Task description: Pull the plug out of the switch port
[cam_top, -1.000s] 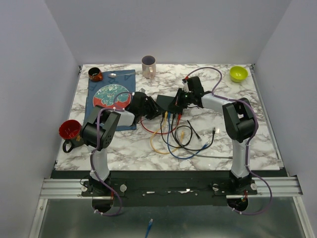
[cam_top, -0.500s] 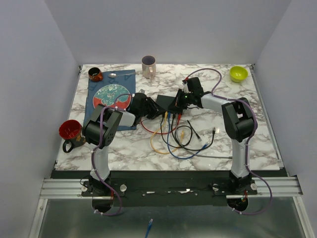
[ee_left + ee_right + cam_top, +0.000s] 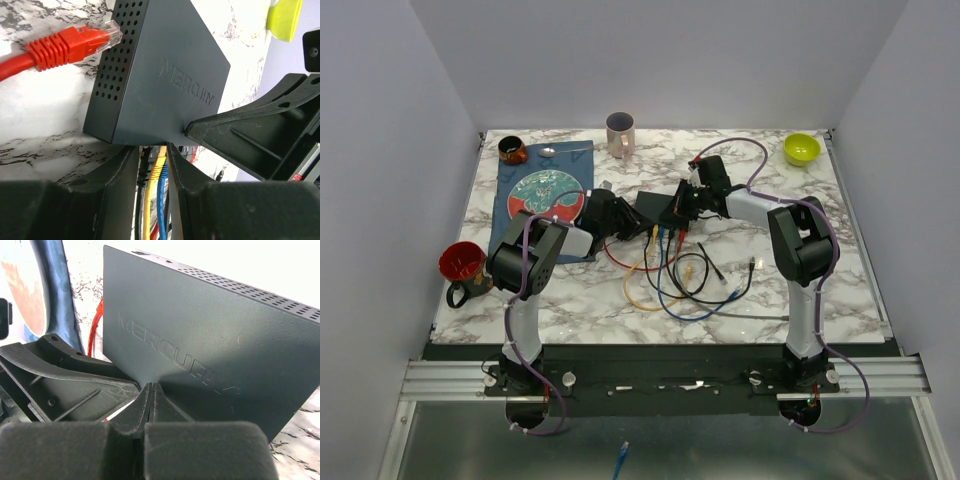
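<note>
Switch (image 3: pixel 655 207) is what we see lying on the marble bench (image 3: pixel 840 260), a little beyond its middle, between our two arms. It is a flat matte-black box with MERCURY embossed on its top and rows of small holes down one side. Its socket edge faces the near side of the bench, and coloured cables run out from it.

Our left end effector (image 3: pixel 152 156) is at that socket edge. Its fingers (image 3: pixel 117 180) stand a narrow way apart, with the yellow plug (image 3: pixel 159 169) seated in the switch between them. A black cable and a blue cable (image 3: pixel 161 210) run close alongside the plug. We cannot tell whether the pads press on the plug.

Our right end effector (image 3: pixel 151 387) is fully closed and holds nothing. Its fingertips are together, touching the top face of the switch near the embossed lettering.

A red plug (image 3: pixel 75 42) lies loose on the bench beside the perforated side, in no socket. Its clear tip is right against that side, part-way along it.
</note>
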`<move>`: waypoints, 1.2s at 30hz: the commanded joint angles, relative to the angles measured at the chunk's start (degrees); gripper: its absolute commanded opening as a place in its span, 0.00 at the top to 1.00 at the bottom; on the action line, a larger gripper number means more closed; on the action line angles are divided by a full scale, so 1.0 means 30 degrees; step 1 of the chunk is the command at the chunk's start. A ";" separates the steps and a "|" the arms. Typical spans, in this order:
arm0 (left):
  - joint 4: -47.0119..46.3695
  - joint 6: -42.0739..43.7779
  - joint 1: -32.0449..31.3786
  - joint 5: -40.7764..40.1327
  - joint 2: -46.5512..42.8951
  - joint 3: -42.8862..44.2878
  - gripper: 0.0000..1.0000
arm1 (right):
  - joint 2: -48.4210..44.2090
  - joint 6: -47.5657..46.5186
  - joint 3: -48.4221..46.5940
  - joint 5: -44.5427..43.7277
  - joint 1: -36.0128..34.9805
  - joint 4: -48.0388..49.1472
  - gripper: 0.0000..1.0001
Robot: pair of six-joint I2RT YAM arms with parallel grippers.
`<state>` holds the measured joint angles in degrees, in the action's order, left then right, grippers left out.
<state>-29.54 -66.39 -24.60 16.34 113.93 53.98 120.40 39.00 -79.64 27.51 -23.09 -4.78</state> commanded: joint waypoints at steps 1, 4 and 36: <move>0.0471 0.0128 -0.0003 0.0179 0.0081 -0.0736 0.59 | 0.0678 0.0036 -0.0379 -0.0497 0.0226 -0.0547 0.99; 0.0705 0.0216 -0.0003 0.0150 0.0021 -0.0765 0.54 | 0.0678 0.0036 -0.0349 -0.0497 0.0226 -0.0546 0.99; 0.1876 -0.0926 0.0055 -0.0582 0.0520 -0.0238 0.63 | 0.0971 0.0153 -0.0291 -0.0321 0.0285 -0.0459 0.99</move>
<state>-29.45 -69.04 -24.58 16.75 113.95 52.60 120.99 39.66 -79.96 27.59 -22.50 -4.32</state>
